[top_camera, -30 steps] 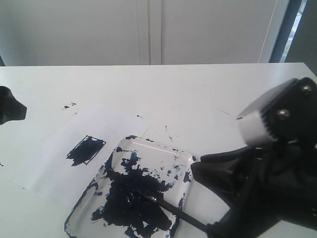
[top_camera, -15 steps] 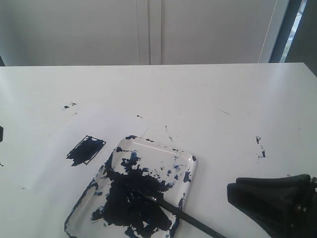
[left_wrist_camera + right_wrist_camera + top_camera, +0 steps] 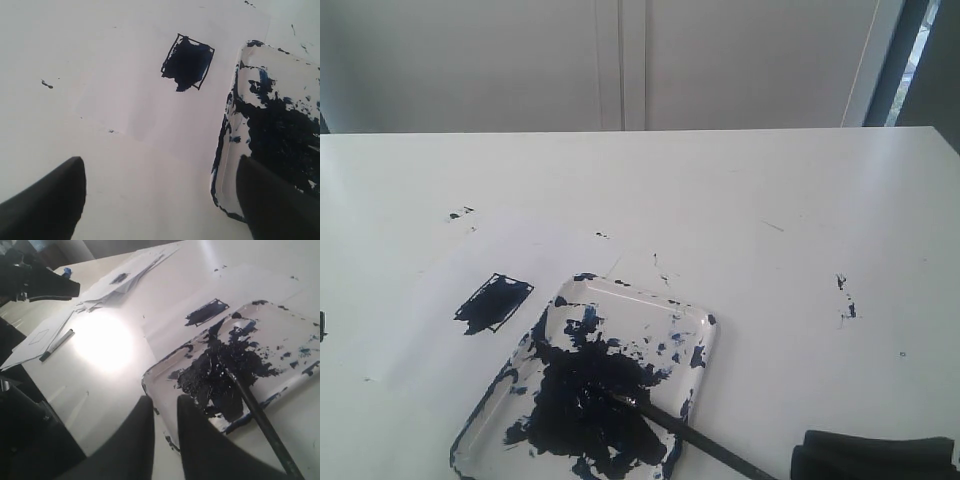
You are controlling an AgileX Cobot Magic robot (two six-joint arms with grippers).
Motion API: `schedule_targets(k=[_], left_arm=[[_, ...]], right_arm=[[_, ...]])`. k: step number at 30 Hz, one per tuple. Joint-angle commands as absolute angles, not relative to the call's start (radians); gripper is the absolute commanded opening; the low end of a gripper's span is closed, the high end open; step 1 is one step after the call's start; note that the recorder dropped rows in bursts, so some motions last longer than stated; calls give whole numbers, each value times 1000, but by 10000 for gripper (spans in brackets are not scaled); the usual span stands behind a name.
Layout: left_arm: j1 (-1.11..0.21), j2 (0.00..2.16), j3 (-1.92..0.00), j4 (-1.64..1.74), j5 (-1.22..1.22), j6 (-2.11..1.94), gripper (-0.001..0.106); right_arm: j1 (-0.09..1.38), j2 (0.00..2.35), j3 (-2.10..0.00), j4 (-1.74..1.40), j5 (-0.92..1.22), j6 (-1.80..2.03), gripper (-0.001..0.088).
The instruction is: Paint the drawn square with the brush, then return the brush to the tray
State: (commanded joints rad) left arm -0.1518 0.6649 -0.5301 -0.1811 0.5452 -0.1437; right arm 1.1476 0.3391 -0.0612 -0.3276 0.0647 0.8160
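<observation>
The brush [image 3: 695,438] lies loose, tip in the dark paint of the tray [image 3: 655,298], handle sticking out over the near rim. Left of the tray, the drawn square [image 3: 493,303] on the white paper is filled with dark paint. My right gripper [image 3: 810,455] sits low at the near right, clear of the brush. In the right wrist view its jaws [image 3: 165,400] stand a little apart with nothing between them, next to the tray's rim [image 3: 150,382] and away from the brush [image 3: 250,405]. My left gripper [image 3: 160,172] is wide open and empty over the paper, short of the square [image 3: 187,62] and beside the tray [image 3: 222,150].
Small paint specks [image 3: 845,295] dot the white table. In the right wrist view a marker pen [image 3: 57,345] and loose sheets of paper [image 3: 120,280] lie beyond the tray, with the other arm [image 3: 42,285] above them. A pale wall stands behind the table's far edge.
My right gripper has drawn back and down toward the near right corner, uncovering the table there. The left gripper has slipped almost out at the left edge. Brush and tray have not moved.
</observation>
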Motion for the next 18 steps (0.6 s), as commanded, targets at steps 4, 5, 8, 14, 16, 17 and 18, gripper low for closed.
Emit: schedule_targets(k=[4, 5, 8, 14, 16, 17, 18], left_arm=[[-152, 665, -530, -181, 545, -144, 834], [-152, 665, -530, -181, 545, -139, 834], [-152, 665, -530, -181, 545, -136, 834], [-152, 665, -530, -181, 545, -136, 834], [-152, 665, -530, -181, 545, -136, 834], [-152, 665, -530, -181, 545, -136, 834], [-152, 665, -530, -181, 545, -136, 834]], right_arm=[[1148, 339, -60, -288, 67, 816, 171], [1148, 339, -60, -286, 67, 816, 171], [1148, 339, -60, -286, 67, 816, 171], [1148, 339, -60, -280, 65, 816, 171], [1148, 339, -60, -280, 65, 816, 171], [1148, 339, -60, -280, 65, 816, 171], [1148, 339, -60, -280, 65, 816, 171]])
